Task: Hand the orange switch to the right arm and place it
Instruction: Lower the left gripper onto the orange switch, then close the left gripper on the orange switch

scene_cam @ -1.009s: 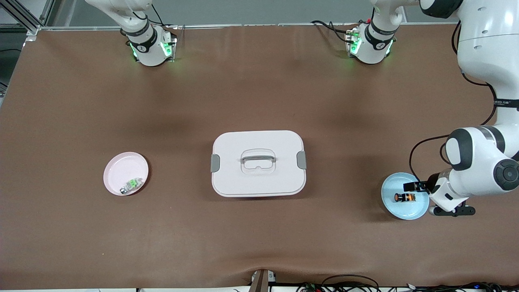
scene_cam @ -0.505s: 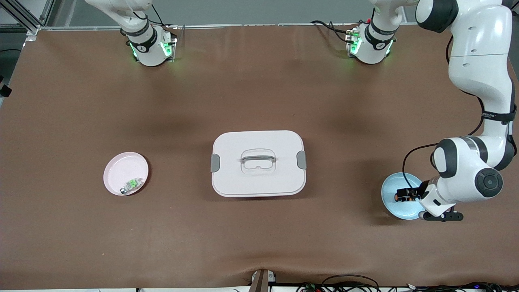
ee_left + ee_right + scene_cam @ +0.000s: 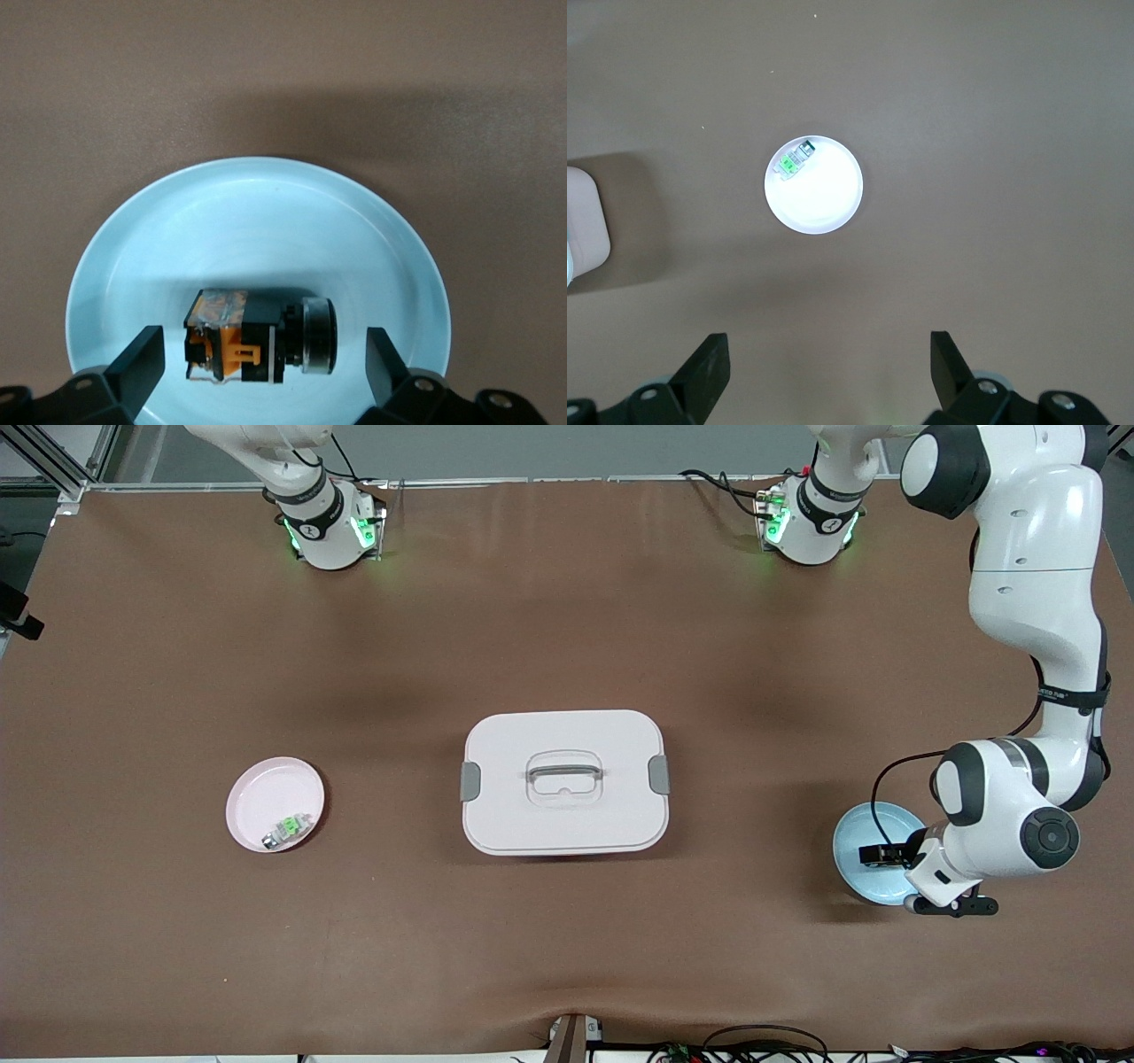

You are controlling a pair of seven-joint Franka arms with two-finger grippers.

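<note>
The orange switch (image 3: 257,337) lies on its side in the light blue plate (image 3: 266,221), black body with orange parts. My left gripper (image 3: 261,359) is low over that plate (image 3: 852,838) at the left arm's end of the table. It is open, with one finger on each side of the switch and not touching it. In the front view the left gripper (image 3: 881,856) hides the switch. My right gripper (image 3: 828,367) is open and empty, high over the table near the pink plate (image 3: 828,199). It is mostly out of the front view.
A white lidded box (image 3: 563,781) with a grey handle sits mid-table, and its corner shows in the right wrist view (image 3: 585,221). The pink plate (image 3: 266,788) at the right arm's end holds a small green-and-white component (image 3: 288,828).
My left arm has swung toward the blue plate's middle and lowered. Its open fingers now straddle the switch, which showed uncovered in the front view before.
</note>
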